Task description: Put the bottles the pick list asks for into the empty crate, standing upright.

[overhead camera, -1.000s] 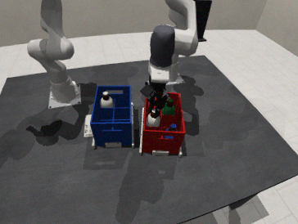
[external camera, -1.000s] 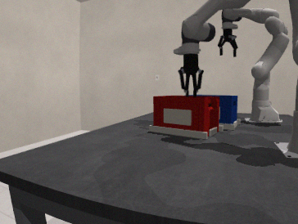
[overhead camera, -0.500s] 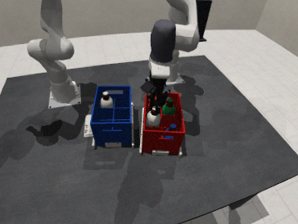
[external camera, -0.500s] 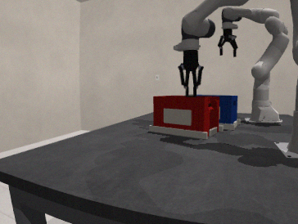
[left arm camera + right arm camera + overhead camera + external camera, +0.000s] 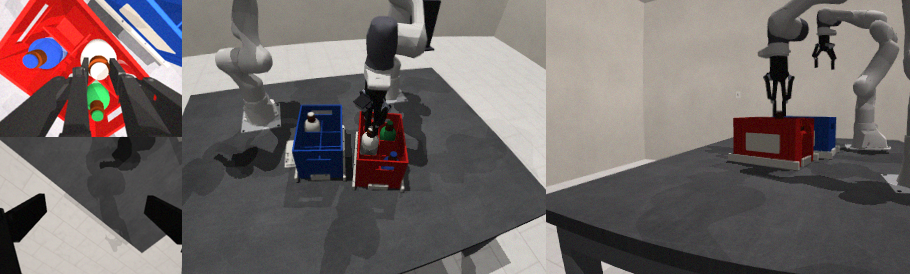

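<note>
The left gripper (image 5: 372, 125) (image 5: 779, 114) (image 5: 99, 62) is shut on the brown neck of a white bottle (image 5: 370, 144) (image 5: 98, 50), which is upright, its body inside the red crate (image 5: 380, 174) (image 5: 741, 131) (image 5: 58, 7) and its neck about level with the rim. A green bottle (image 5: 387, 133) (image 5: 98, 93) and a blue bottle (image 5: 392, 159) (image 5: 46, 53) also stand in the red crate. The blue crate (image 5: 319, 167) (image 5: 827, 132) (image 5: 166, 21) holds another white bottle (image 5: 312, 125) in a back-left compartment. The right gripper (image 5: 824, 67) (image 5: 95, 202) is open and empty, high up. The pick list (image 5: 289, 154) is partly hidden and unreadable.
The crates stand side by side on the dark table (image 5: 282, 220) (image 5: 671, 210), with a narrow gap between them and pale strips along their bases. The right arm's base (image 5: 261, 117) is behind and left of the blue crate in the top view.
</note>
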Controlling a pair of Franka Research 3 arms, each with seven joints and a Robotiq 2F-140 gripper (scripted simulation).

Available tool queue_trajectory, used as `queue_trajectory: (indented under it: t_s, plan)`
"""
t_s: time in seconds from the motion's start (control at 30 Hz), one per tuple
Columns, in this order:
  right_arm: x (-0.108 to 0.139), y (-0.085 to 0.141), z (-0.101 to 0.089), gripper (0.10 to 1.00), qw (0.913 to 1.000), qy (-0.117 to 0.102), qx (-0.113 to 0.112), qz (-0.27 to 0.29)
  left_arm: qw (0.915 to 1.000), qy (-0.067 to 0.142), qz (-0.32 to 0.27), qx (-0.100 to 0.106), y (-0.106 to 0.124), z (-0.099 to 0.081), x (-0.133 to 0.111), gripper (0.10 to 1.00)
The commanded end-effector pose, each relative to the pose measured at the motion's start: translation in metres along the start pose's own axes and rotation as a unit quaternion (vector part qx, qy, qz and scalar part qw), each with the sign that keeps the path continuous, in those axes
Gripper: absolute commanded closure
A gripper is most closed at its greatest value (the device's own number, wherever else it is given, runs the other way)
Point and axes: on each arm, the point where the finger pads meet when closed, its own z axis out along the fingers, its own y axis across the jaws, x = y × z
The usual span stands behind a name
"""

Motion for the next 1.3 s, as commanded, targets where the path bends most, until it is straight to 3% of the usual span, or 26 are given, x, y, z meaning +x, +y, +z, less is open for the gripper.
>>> queue_trajectory:
  t_s: [0.0,1.27]
  plan:
    - [0.001,0.000,0.000,0.098,1.0000,0.002,0.000,0.002,1.0000,0.002,0.002,0.001,0.000,-0.011,0.001,0.999]
    - [0.001,0.000,0.000,0.098,1.0000,0.002,0.000,0.002,1.0000,0.002,0.002,0.001,0.000,-0.068,0.000,0.999]
